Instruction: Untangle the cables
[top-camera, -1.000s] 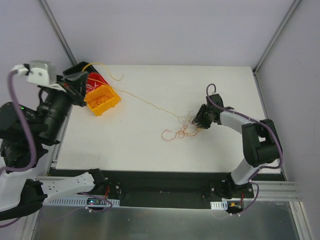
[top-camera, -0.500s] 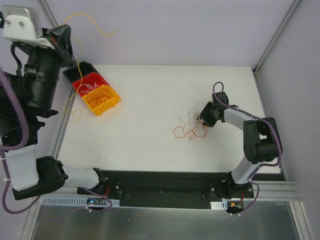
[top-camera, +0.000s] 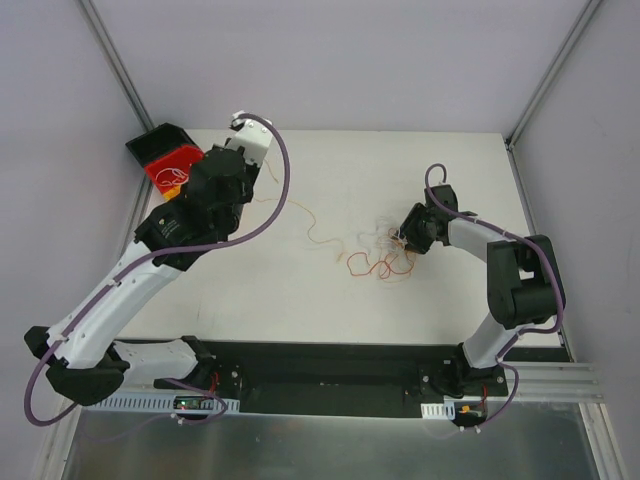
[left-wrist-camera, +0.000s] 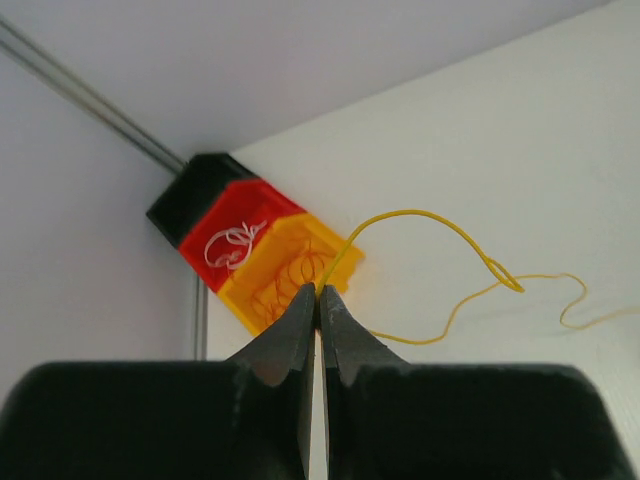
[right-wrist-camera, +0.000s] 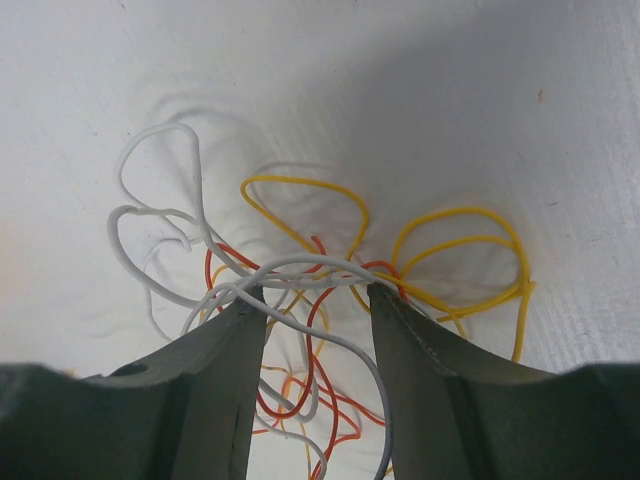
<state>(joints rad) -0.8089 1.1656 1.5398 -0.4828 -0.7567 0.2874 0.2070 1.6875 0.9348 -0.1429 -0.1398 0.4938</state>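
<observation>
The cables lie in a tangle (top-camera: 380, 258) of orange, red, yellow and white strands right of the table's middle. My right gripper (top-camera: 405, 238) stands open at the heap's right edge. In the right wrist view its fingertips (right-wrist-camera: 317, 295) straddle white (right-wrist-camera: 150, 215), red (right-wrist-camera: 318, 330) and yellow (right-wrist-camera: 470, 215) loops without pinching any. My left gripper (left-wrist-camera: 320, 290) is shut on the end of one yellow cable (left-wrist-camera: 440, 225). It hangs high above the table, just right of the bins in the top view (top-camera: 196, 186). That cable (top-camera: 310, 228) trails right over the table towards the heap.
A row of joined bins, black, red (top-camera: 170, 165) and yellow (left-wrist-camera: 290, 265), sits at the table's far left corner, with white wire in the red one (left-wrist-camera: 232, 243) and orange wire in the yellow one. My left arm (top-camera: 130, 280) crosses the table's left side.
My left arm has swung down from high at the far left to just right of the bins, still high above the table, bringing the yellow cable along. The right gripper has opened a little and now holds still.
</observation>
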